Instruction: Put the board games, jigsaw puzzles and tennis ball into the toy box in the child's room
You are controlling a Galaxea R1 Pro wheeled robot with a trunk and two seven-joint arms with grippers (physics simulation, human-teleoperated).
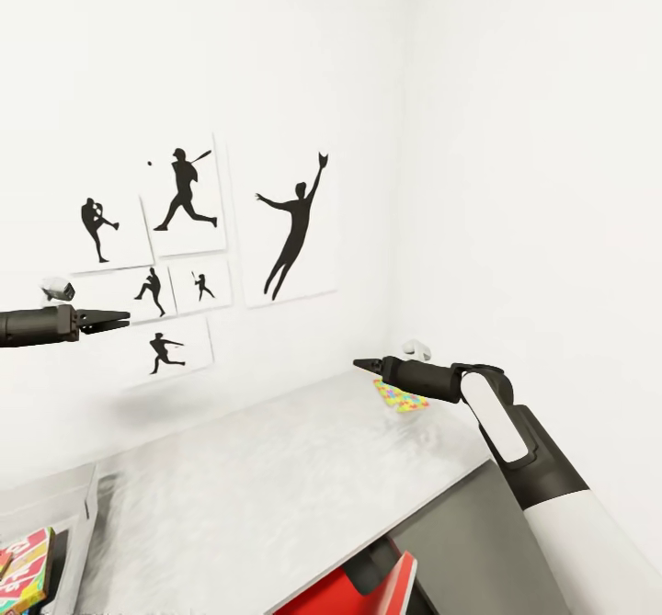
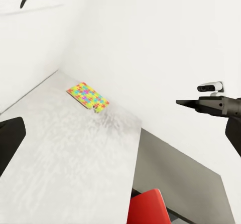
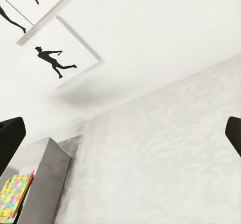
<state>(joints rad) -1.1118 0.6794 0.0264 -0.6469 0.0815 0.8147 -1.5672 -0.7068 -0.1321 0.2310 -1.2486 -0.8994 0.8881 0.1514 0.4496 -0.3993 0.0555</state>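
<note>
At the far left edge of the head view, the toy box (image 1: 87, 505) is cut off: only a light grey wall and rim can be seen. Inside it, a printed board game (image 1: 23, 569) in red, green and yellow is partly shown, its title unreadable. In the right wrist view the same bin (image 3: 50, 169) is seen holding a jigsaw-patterned slab (image 3: 15, 194), of which only a corner is visible.

The left gripper (image 1: 119, 320) is held in the air above the left end of the table (image 1: 276, 486), well clear of it. Its fingers are spread wide open, and nothing is held between them. Behind it, black sports-silhouette prints (image 1: 198, 243) are hung on the white wall.

The table's pale grey-white top is seen running from the near left to the far right corner of the room. At its near edge, part of a red chair (image 1: 363, 592) is shown, cut off by the frame.

The right gripper (image 1: 363, 364) is held above the right end of the table, its fingers spread wide open with nothing grasped. Just behind it, a jigsaw puzzle (image 1: 400, 397) lies flat on the table near the far right corner, partly hidden by the arm. In the left wrist view the puzzle (image 2: 88, 96) is seen whole, near the wall; a small dark shape at its near corner cannot be made out.
</note>
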